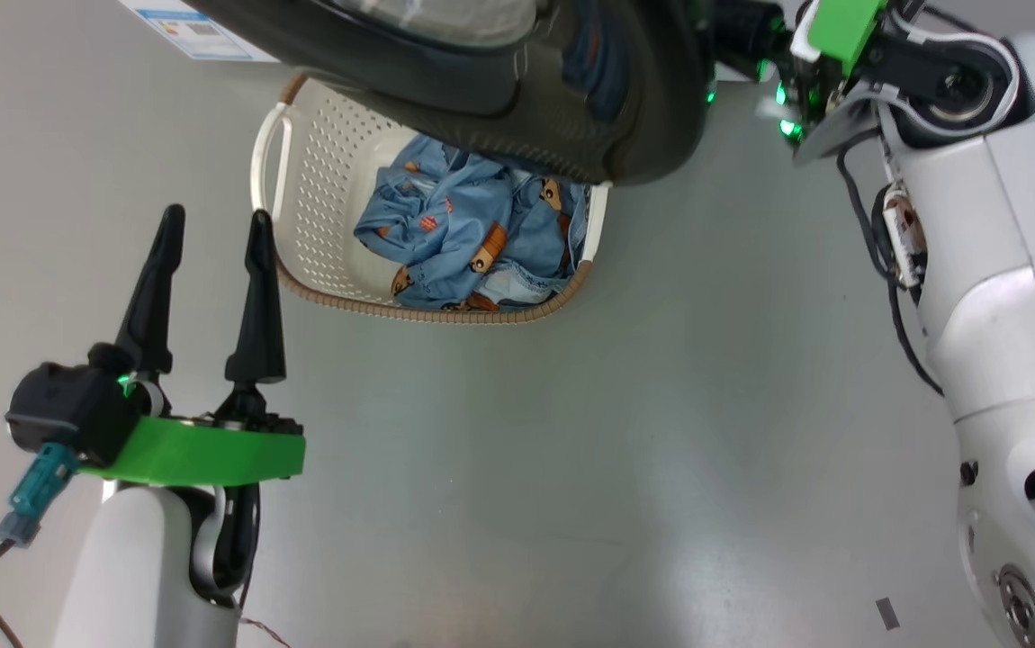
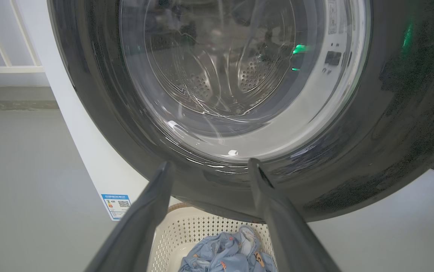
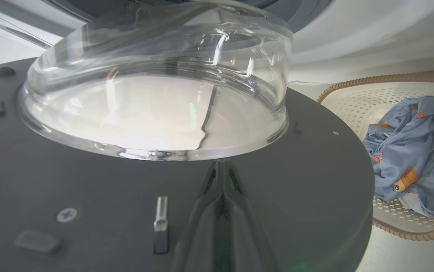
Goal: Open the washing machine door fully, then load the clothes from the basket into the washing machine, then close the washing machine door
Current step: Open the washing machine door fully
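The washing machine door (image 1: 517, 99) hangs partly open over the basket (image 1: 319, 180), its black rim covering the basket's far side. Light blue clothes (image 1: 463, 234) with orange-brown figures lie inside the basket. My left gripper (image 1: 216, 216) stands open and empty just left of the basket. In the left wrist view its fingertips (image 2: 210, 163) point at the door's outer glass (image 2: 224, 75), with the steel drum visible through it. My right gripper (image 3: 222, 164) is shut with nothing in it, fingertips lying on the door's dark inner face (image 3: 88, 181) below the glass bowl (image 3: 156, 94).
The washing machine's white body (image 2: 85, 151) carries a blue energy sticker (image 2: 117, 206). A metal latch pin (image 3: 160, 215) sticks up from the door's inner face beside my right fingers. My right arm (image 1: 976, 225) fills the right side. Grey floor (image 1: 571, 450) spreads below the basket.
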`<state>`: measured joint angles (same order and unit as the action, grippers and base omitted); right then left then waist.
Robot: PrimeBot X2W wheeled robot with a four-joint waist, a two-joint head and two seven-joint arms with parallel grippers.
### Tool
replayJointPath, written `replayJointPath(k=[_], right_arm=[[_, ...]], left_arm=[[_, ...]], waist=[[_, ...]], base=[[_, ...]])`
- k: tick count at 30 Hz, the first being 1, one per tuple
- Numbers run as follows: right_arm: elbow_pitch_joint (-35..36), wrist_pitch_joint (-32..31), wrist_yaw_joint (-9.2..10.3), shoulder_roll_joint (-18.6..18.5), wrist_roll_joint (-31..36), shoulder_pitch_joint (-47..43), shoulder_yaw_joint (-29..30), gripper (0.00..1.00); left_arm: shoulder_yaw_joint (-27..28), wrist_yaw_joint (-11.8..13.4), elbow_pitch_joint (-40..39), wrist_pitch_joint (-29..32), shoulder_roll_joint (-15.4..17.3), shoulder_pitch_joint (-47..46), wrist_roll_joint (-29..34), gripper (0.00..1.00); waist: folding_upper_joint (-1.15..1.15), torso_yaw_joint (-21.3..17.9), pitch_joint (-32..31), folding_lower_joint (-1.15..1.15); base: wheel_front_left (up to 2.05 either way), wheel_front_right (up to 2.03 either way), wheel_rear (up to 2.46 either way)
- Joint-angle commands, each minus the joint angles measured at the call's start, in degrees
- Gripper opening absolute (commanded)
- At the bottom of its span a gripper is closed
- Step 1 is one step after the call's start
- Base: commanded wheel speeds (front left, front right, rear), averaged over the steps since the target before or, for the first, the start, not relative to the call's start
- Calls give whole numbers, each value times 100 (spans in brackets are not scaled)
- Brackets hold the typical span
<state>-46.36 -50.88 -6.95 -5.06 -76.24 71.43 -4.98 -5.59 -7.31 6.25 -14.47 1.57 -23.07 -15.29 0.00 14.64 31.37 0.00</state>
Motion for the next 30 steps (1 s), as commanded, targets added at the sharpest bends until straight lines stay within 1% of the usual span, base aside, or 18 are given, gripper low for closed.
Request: replayJointPath(k=[1,6,12,17,22,30], right_arm=[[213,-114,-54,218,-97,-159,-112,0],[436,-439,-54,218,-446,-488,-419,0],[782,-517,-54,218,-922,-837,-1091,0],[1168,-358,-54,218,-1427,-1082,-1760,0],[1487,-74,-54,218,-1841,-1237,-2440,0],[1611,372,-54,218,-2401,-1221,-3170,0]], left_arm=[[200,-18,-161,-52,146,93,66,100],[179,-18,-152,-52,162,151,92,100],[125,-18,-138,-52,191,207,91,100],[75,-18,-122,-52,191,233,73,100],[90,-18,-104,-52,191,247,53,100],[159,-18,-70,-52,178,277,42,100]], waist=[[0,8,-61,0],[0,23,-171,0],[0,50,-275,0],[0,89,-340,0],[0,121,-357,0],[0,140,-382,0]], base=[[0,0,0],[0,0,0],[0,0,0],[0,0,0],[0,0,0],[0,0,0]])
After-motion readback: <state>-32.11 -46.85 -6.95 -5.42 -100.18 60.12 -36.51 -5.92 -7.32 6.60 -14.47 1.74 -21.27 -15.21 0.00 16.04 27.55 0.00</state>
